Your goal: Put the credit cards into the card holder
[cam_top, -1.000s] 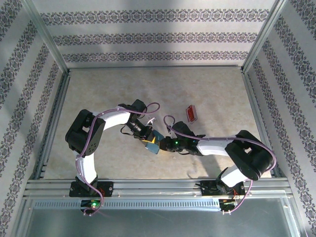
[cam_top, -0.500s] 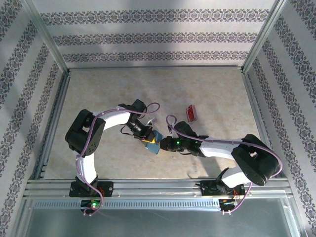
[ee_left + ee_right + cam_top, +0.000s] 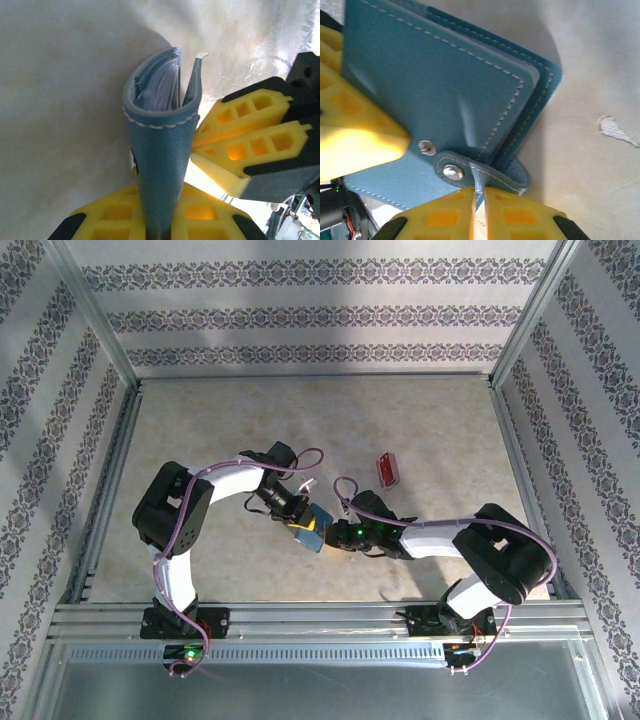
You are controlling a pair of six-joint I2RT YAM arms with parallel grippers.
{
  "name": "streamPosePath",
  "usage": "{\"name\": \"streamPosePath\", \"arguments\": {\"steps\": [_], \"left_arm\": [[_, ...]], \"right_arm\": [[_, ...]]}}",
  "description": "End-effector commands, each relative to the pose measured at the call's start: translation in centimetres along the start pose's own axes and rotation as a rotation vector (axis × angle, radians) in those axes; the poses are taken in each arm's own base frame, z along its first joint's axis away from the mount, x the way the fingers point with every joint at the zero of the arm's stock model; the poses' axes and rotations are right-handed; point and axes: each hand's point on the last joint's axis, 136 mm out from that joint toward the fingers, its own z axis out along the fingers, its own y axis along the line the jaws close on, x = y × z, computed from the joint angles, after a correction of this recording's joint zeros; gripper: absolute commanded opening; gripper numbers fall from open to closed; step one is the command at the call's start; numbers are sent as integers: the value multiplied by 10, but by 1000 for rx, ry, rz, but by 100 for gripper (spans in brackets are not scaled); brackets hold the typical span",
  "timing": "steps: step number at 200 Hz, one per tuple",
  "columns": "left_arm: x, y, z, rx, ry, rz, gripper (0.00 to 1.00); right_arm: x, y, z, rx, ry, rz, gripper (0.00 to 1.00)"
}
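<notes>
Where the left arm ends: left end effector (image 3: 296, 524), closed hard on one end of the card holder (image 3: 314, 526); the holder stands edge-on out from between its yellow pads (image 3: 105, 220).
Card holder: teal, nearly folded, held between the two end effectors over the worktop (image 3: 220, 420); whether it touches the surface I cannot tell.
Right of the holder: right end effector (image 3: 334, 534), jaws all but closed, pinching the holder's snap tab (image 3: 470, 172).
Further right of the holder, and beyond it: one red-orange credit card (image 3: 387, 470), flat on the worktop, well apart from the holder.
Step in hand, as I judge it: opening the holder so a pocket can take a card.
Doing it well: left grip stays the anchor. The right should draw the tab away from the holder's body in a slow arc, not a tug, so the leather does not slide out of the pads or twist.
Left wrist view adds: the holder's end-on profile, with pale pockets (image 3: 160, 87) inside and one flap standing slightly off the body.
Right wrist view adds: the tab's snap lying just beside a small stud (image 3: 425, 147) on the cover, seemingly undone.
Top view adds: the card's place relative to the holder; the snap is too small to read there.
</notes>
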Motion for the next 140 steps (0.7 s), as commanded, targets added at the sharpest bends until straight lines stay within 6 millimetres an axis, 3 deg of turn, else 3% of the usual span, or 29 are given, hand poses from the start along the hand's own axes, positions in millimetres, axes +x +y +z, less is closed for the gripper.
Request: {"name": "streamPosePath", "arguments": {"steps": [1, 78, 140], "left_arm": [[8, 9, 5, -17, 22, -34, 0], [11, 7, 10, 25, 31, -48, 0], [10, 6, 12, 39, 35, -58, 0]], "right_arm": [[-2, -11, 3, 10, -22, 31, 15], [-15, 10, -14, -79, -75, -11, 14], [-17, 19, -9, -113, -60, -17, 14]]}}
